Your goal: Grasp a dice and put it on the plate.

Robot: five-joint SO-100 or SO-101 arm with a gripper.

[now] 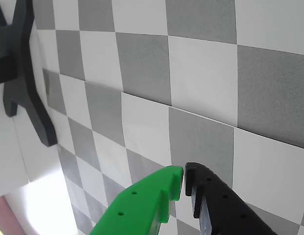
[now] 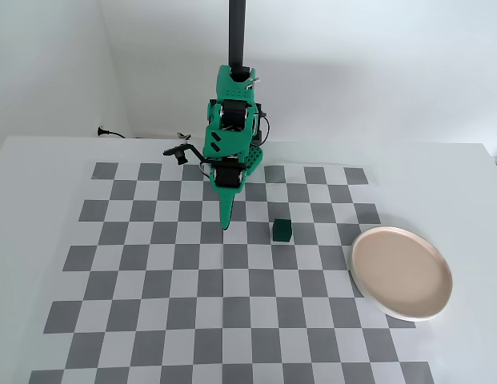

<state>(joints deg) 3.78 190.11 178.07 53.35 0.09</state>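
In the fixed view, the dark green dice point(image 2: 282, 231) sits on a checkerboard square near the middle of the mat. The beige-pink plate point(image 2: 401, 272) lies at the right edge of the mat, about two squares from the dice. My gripper point(image 2: 226, 222) points down at the mat about two squares to the left of the dice. The wrist view shows the gripper point(image 1: 184, 174) shut, its green finger point(image 1: 156, 198) and black finger point(image 1: 210, 193) almost touching, with nothing between them. The dice does not show in the wrist view.
The grey-and-white checkerboard mat point(image 2: 152, 272) covers most of the white table. A black pole point(image 2: 236, 32) rises behind the green arm point(image 2: 230, 144). A black cross-shaped base point(image 1: 24, 73) shows at the left of the wrist view. A cable plug point(image 2: 104, 130) lies at the back left.
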